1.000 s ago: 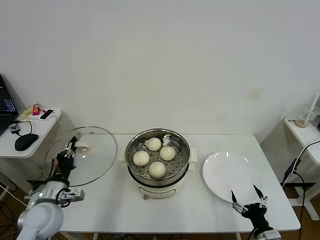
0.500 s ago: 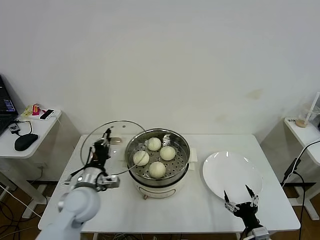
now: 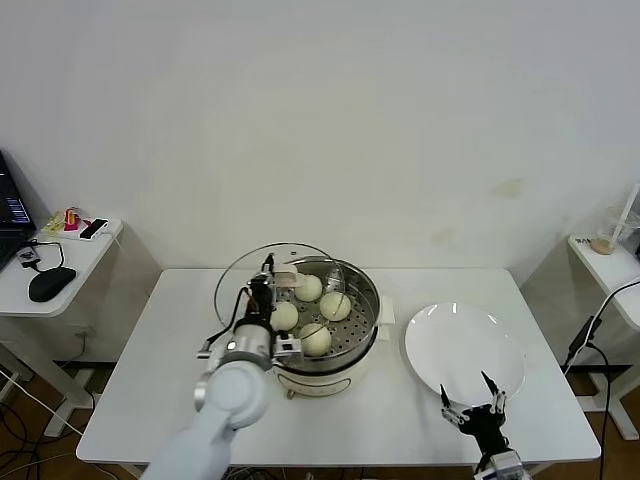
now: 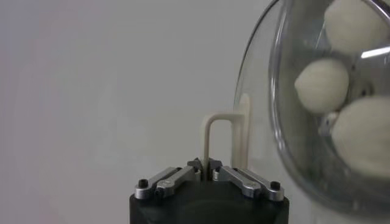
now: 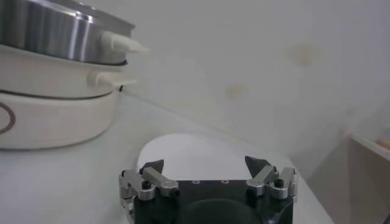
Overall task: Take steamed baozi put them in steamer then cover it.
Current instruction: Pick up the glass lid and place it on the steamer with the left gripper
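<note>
On the surface: steamer [image 3: 316, 330] at centre, white plate [image 3: 465, 350] to its right
Baozi [image 3: 335, 306]: 4, all on the perforated tray inside the steamer
Cover [image 3: 240, 285]: glass lid held tilted over the steamer's left rim, not seated
Left end effector [image 4: 205, 172]: clamped tight on the cover's cream bar handle [image 4: 226, 139]
Right end effector [image 3: 474, 402]: fingers spread wide, holding nothing, low at the near edge beside the plate

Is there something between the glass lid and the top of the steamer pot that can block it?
Nothing visible does. The left gripper holds the cover tilted over the steamer rim; the four baozi sit below it.
</note>
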Tool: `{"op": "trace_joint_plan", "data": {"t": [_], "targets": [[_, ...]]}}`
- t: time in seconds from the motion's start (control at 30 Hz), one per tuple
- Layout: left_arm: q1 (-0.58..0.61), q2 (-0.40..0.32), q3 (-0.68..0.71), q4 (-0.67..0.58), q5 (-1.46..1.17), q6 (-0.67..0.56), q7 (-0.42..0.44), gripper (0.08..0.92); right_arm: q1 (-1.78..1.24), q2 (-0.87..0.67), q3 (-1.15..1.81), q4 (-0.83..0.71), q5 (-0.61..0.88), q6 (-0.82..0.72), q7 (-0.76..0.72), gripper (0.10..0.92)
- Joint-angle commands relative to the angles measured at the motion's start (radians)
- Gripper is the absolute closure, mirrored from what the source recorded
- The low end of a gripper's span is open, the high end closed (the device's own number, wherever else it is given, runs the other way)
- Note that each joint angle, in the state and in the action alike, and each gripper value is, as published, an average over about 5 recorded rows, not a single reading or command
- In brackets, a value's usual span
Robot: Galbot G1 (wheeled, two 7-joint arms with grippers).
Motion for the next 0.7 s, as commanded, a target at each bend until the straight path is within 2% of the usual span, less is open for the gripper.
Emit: {"op": "trace_joint_plan", "data": {"t": [0.03,0.33,0.7], "targets": [[-0.034,-0.142,0.072,0.069,0.133,0.027,0.042,0.865,0.009,0.001,-0.009,-0.027,-0.025,0.003,0.002,0.203],[-0.022,-0.194,0.089,0.108,0.202,0.008,0.049,0.865,0.012,0.005,-0.020,-0.027,-0.035,0.003,0.000,0.203],[-0.007,-0.199,0.072,0.127,0.235,-0.005,0.042,0.865,0.012,0.002,-0.020,-0.037,-0.036,0.006,-0.002,0.203]]}}
